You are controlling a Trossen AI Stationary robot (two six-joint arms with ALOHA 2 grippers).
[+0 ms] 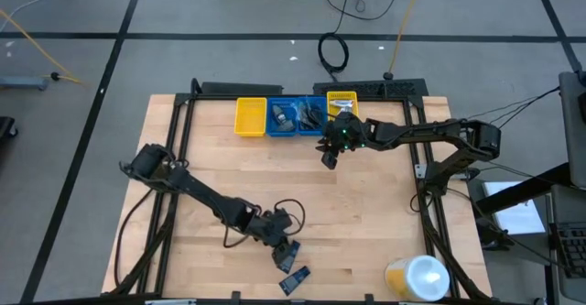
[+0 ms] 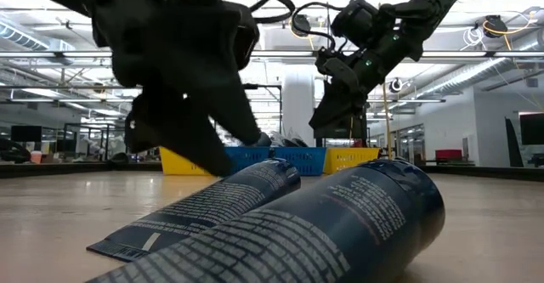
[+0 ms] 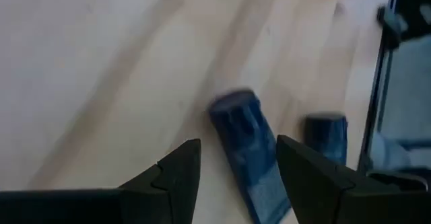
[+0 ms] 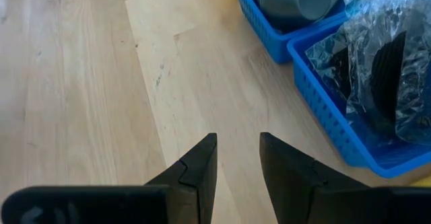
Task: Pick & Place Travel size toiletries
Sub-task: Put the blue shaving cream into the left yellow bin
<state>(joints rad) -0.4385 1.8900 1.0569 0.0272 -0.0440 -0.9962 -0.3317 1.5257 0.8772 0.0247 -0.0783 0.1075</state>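
Two blue tubes (image 1: 293, 280) lie at the bench's (image 1: 366, 213) near edge; your left gripper (image 3: 236, 167) hangs spread over one, empty, mid-pick. Next you'd drop and clench. Right gripper (image 4: 237, 158) waits part-open, holding nothing, beside the blue bins (image 1: 295, 117)

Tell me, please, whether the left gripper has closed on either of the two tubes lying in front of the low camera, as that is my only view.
Observer: Not yet. The left wrist view shows the left gripper open, with one tube between its fingers.
Operator: Where is the other one?
Observer: The second tube lies just outside those fingers, apart from the first.
Operator: Is the right arm carrying anything?
Observer: No. The right gripper has nothing between its fingers, which stand slightly apart, and it is beside the blue bins.
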